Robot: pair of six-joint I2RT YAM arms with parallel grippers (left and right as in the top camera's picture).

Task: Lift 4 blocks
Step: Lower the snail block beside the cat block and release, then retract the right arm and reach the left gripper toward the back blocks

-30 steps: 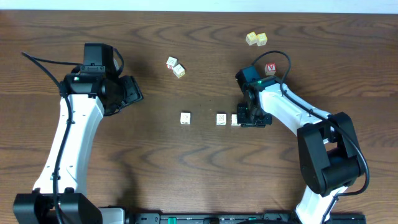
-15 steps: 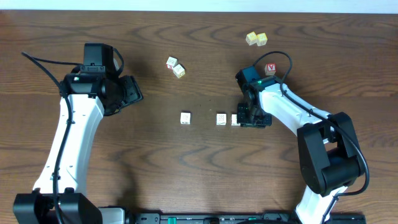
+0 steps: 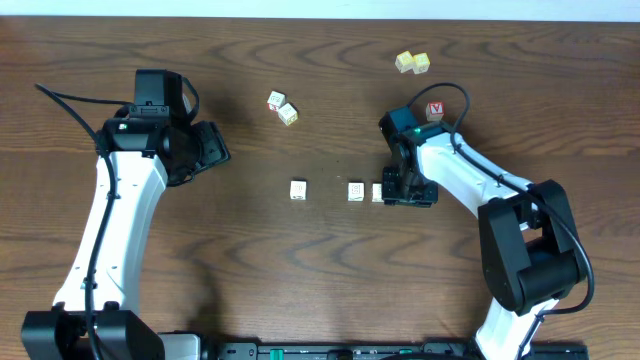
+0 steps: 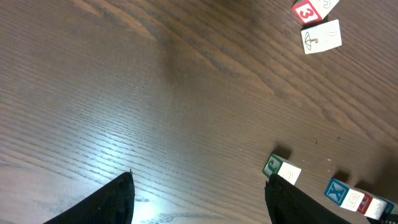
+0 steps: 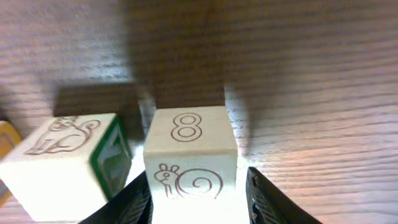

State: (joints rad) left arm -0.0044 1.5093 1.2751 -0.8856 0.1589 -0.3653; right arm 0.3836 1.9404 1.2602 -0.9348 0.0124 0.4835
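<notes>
Dark wood-grain table [image 3: 250,260] throughout, scattered toy cubes on it. Around the work, nearest first: umbrella-printed cube [image 3: 288,114] left of centre, close against a numbered block [image 3: 276,100] showing a red 3 on one side. Red-faced cube [image 3: 434,111] right of centre, alone. Farthest back, two pale yellow cubes [image 3: 412,62] side by side near the far edge.

Nearer than all of these, a row of four blocks across the middle of the table. Lone block [image 3: 298,189] at the left end, well apart from the other three. Another block next, then cat block, then snail block [image 3: 379,192] at the right end, just beside the cat block with only a narrow slot between them.

Right gripper [image 5: 194,186] down over the snail block, fingers [image 5: 260,198] parted and flanking it, one on each side. Block flat on the table, its 8 and snail prints facing the wrist camera. Sliver of wood visible between the block and the outer finger. Other finger sunk into the slot between the two blocks, contact there too dark to tell. Cat block crowding that side, green face turned toward the slot.

Left gripper [image 4: 199,186] farther back and off to the left, spread wide over bare wood, holding nothing, well apart from every block. From its wrist camera, row of blocks low at the right, numbered block and umbrella-printed cube at top right.
</notes>
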